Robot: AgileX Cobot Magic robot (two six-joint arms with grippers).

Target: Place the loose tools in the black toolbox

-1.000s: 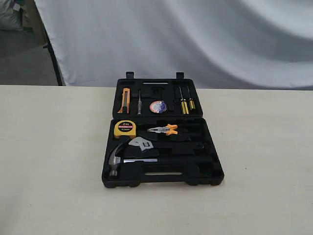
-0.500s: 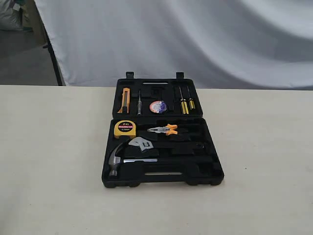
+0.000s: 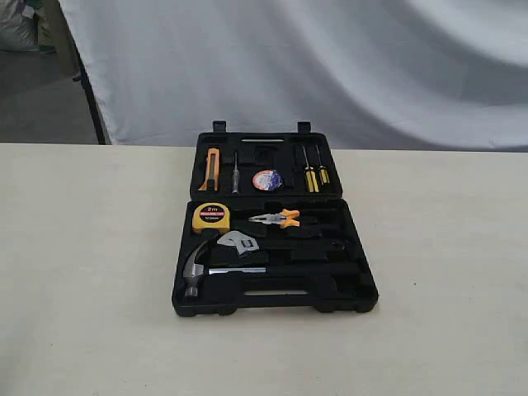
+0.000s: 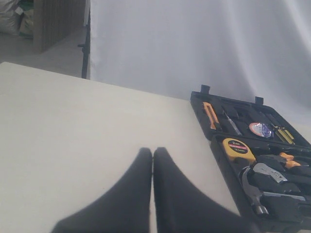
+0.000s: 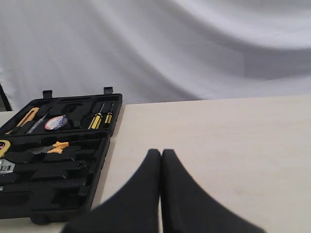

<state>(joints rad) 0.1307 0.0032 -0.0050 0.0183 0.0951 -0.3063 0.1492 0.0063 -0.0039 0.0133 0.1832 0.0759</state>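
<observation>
The black toolbox [image 3: 359,285] lies open in the middle of the table. Inside its near half lie the claw hammer [image 3: 196,268] with its black handle and the silver adjustable wrench [image 3: 239,242]. The small tape roll [image 3: 266,180] sits in the lid half. My left gripper [image 4: 152,151] is shut with nothing in it, over bare table to the left of the box; the hammer [image 4: 255,187] and tape roll [image 4: 260,129] show beside it. My right gripper [image 5: 161,152] is shut and empty, over the table to the right of the toolbox [image 5: 99,160]. Neither gripper shows in the exterior view.
A yellow tape measure [image 3: 211,216] and orange-handled pliers [image 3: 278,218] lie in the box's near half. The lid holds an orange knife [image 3: 212,169] and yellow-handled screwdrivers [image 3: 312,176]. A white cloth [image 3: 330,66] hangs behind the table.
</observation>
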